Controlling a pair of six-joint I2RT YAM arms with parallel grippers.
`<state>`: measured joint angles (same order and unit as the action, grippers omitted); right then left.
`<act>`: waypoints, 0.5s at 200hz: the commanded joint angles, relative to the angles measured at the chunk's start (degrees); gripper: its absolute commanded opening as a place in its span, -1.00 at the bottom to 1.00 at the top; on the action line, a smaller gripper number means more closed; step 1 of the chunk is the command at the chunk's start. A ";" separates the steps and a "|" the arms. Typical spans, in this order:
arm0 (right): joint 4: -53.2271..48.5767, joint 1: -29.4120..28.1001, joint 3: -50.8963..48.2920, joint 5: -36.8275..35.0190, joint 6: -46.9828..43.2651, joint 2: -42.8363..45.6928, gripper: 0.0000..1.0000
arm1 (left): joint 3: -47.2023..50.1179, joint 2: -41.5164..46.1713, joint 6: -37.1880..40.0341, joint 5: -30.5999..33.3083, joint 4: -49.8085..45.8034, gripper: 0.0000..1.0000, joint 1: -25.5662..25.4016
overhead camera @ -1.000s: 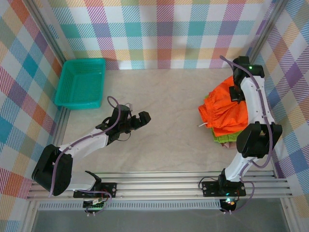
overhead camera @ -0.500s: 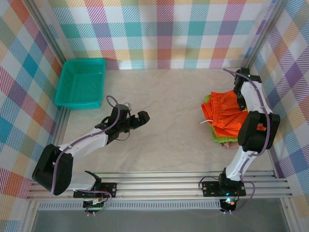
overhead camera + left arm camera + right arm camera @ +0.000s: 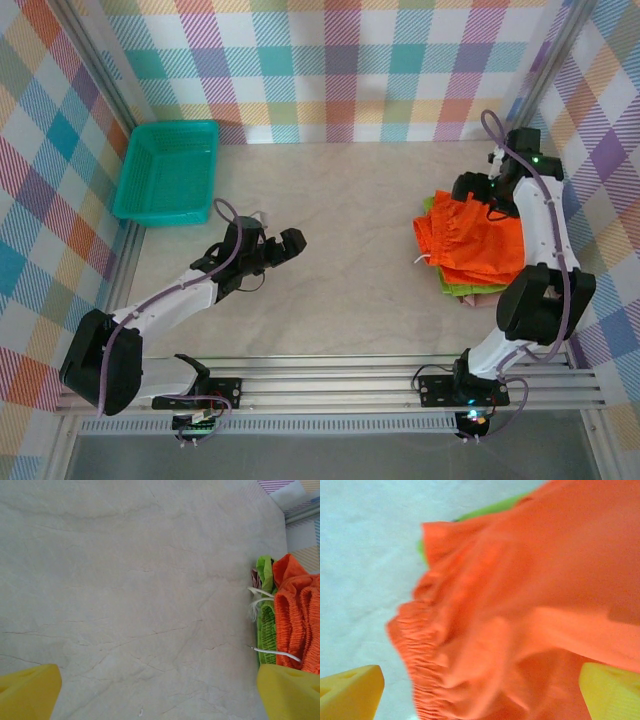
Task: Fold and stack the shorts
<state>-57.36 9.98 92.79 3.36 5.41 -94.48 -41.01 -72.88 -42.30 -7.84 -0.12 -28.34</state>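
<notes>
- Shorts lie stacked on the right side of the table (image 3: 350,300), just left of the right arm. The orange shorts (image 3: 475,245) are on top, the lime green shorts (image 3: 458,288) peek out along the near-left edge, and a sliver of the dusty pink shorts (image 3: 486,297) shows at the near edge.
- The orange shorts turn their gathered waistband (image 3: 424,232) left, toward the middle of the table, with the leg ends to the right. The waistband line runs far to near, slightly slanted, and the folded piece lies a little longer left to right than far to near.
- A white drawstring (image 3: 421,259) trails off the left edge of the stack onto the table.
- The right gripper (image 3: 473,187) hangs over the far edge of the stack, jaws spread wide and pinching nothing. Its wrist camera looks onto orange cloth between two yellow fingertips (image 3: 350,690); whether they touch the cloth cannot be told.
- The left gripper (image 3: 283,247) hovers well above bare table left of centre, well apart from the stack. Its jaws are spread wide and empty, and it faces the waist side of the stack.
- A teal basket (image 3: 165,172) stands in the far left corner.
</notes>
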 commanded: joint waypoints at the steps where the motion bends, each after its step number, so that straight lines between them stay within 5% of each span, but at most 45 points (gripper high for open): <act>1: 2.46 2.51 2.00 9.39 3.01 -4.59 0.99 | 0.41 1.65 1.02 0.58 -1.63 1.00 0.36; 100: 10.89 13.43 0.35 13.26 6.33 -18.79 0.99 | 0.93 2.99 1.22 1.94 -3.58 1.00 0.37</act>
<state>-50.46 21.98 95.59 14.94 10.37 -111.46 -40.99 -71.35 -42.17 -6.87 -2.81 -28.34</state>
